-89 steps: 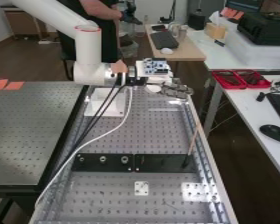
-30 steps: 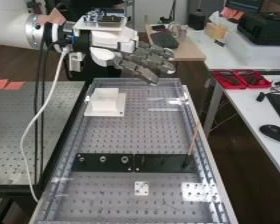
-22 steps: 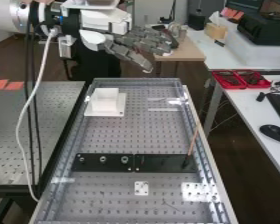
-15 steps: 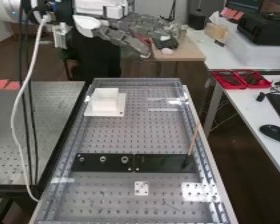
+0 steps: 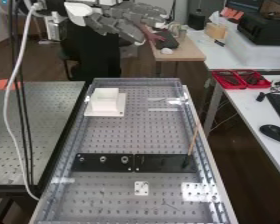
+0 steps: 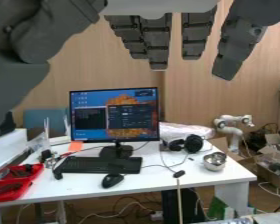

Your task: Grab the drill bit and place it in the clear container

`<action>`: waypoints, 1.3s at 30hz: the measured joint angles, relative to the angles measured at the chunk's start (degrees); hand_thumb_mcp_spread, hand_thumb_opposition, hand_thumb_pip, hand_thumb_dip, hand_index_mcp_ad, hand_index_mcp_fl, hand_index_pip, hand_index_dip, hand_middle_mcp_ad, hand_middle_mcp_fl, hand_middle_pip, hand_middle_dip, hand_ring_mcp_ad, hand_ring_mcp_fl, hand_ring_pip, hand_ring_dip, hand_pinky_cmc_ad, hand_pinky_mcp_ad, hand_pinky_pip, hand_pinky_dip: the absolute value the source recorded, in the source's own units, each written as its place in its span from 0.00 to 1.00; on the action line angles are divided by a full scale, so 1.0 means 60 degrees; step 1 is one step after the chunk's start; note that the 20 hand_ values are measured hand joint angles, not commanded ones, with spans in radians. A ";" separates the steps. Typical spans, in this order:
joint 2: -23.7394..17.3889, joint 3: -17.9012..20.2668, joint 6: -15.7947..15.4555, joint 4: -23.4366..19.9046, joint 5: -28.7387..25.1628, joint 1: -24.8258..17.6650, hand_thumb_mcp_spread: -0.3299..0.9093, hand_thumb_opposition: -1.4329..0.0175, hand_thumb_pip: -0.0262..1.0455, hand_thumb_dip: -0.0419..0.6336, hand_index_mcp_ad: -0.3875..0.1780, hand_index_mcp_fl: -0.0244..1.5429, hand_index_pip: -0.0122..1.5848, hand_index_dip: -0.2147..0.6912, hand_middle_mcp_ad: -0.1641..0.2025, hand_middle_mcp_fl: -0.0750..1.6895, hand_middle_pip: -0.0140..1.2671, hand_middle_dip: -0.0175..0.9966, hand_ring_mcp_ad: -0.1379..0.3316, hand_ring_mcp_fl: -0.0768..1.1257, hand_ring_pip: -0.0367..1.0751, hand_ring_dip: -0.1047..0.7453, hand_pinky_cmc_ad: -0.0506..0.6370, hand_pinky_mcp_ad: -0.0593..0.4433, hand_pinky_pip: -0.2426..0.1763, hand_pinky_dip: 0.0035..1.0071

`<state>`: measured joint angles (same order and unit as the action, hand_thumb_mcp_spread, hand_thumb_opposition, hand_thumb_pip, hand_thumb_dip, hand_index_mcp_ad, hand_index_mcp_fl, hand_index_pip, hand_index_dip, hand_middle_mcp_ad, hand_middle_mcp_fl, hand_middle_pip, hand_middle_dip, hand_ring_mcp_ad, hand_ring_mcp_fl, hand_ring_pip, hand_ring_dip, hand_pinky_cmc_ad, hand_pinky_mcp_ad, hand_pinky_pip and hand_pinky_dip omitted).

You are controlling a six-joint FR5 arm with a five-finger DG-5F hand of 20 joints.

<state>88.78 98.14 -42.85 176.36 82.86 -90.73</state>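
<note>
High view: the robot hand (image 5: 125,21) is up beyond the far end of the perforated plate (image 5: 124,137), well above it, its fingers straight and somewhat spread. On the plate, a black strip (image 5: 161,163) runs crosswise, three round metal pieces (image 5: 103,159) along its left half. A slim brownish rod (image 5: 192,141) rises, tilted, from the strip's right end. Which piece is the drill bit, I cannot tell. Farther up, a white block (image 5: 106,100) sits on a white base (image 5: 115,111); a clear, glinting shape (image 5: 165,109) lies to its right, though whether it is the container is uncertain. Red trays (image 5: 239,79) and a black mouse (image 5: 275,132) rest on the desk alongside. Wrist view: the fingers (image 6: 158,44) are extended with gaps between some of them, the dark thumb (image 6: 52,36) apart and close to the lens. Beyond are a lit monitor (image 6: 115,116), a keyboard (image 6: 101,164), headphones (image 6: 192,144) and a shiny metal bowl (image 6: 215,160) on the white desk (image 6: 150,181).
</note>
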 joint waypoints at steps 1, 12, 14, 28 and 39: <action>-0.0005 -0.0001 -0.0001 0.0007 -0.0029 -0.0005 0.35 0.52 0.24 0.08 0.91 0.03 0.06 0.32 0.83 0.08 0.12 0.05 0.73 0.06 0.13 0.02 0.72 0.77 0.35 0.26; -0.0171 0.0022 0.0070 0.0096 -0.0051 0.0035 0.35 0.51 0.24 0.08 0.93 0.03 0.06 0.26 0.82 0.09 0.13 0.04 0.76 0.06 0.13 0.02 0.73 0.74 0.35 0.26; -0.0196 0.0034 0.0043 0.0092 -0.0012 0.0042 0.35 0.51 0.24 0.08 0.93 0.03 0.06 0.25 0.82 0.09 0.13 0.04 0.76 0.06 0.14 0.01 0.73 0.72 0.35 0.26; -0.0226 0.0005 0.0071 0.0086 0.0008 0.0113 0.35 0.51 0.24 0.08 0.93 0.03 0.06 0.23 0.82 0.09 0.13 0.03 0.77 0.08 0.13 0.00 0.70 0.68 0.35 0.26; -0.0145 -0.0107 0.0049 0.0152 0.0240 0.0141 0.35 0.51 0.24 0.08 0.93 0.03 0.06 0.23 0.82 0.09 0.13 0.03 0.77 0.08 0.13 0.00 0.68 0.68 0.35 0.26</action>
<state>87.91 97.50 -42.55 177.28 84.30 -89.89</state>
